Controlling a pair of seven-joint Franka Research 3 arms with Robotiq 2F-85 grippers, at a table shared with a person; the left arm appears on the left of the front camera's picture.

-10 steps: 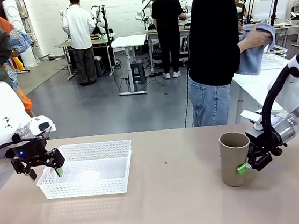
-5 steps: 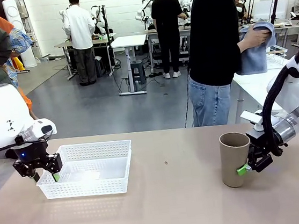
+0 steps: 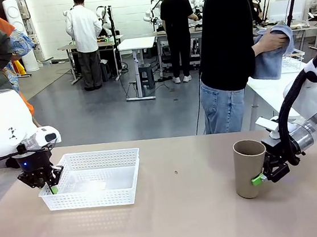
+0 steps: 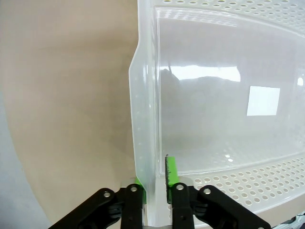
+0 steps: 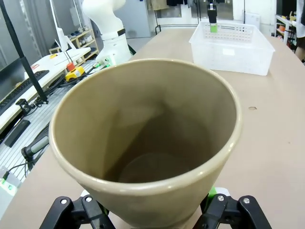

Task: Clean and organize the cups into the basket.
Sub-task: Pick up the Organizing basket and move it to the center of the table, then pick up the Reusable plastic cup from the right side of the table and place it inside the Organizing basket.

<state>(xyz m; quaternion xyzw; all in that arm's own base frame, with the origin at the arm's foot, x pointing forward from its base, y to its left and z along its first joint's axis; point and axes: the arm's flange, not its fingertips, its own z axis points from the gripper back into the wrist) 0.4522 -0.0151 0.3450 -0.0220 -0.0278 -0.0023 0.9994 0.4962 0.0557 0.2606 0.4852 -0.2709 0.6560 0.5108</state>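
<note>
Two arms | left pincer (image 4: 155,175) pinching basket (image 4: 219,143) wall | right pincer (image 3: 259,179) gripping tan cup (image 3: 246,165)

tan cup (image 5: 143,124) base cut off, basket (image 4: 145,119) cropped right

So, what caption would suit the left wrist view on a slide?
Left end effector pinching the side wall of the white basket on a tan table.
</note>
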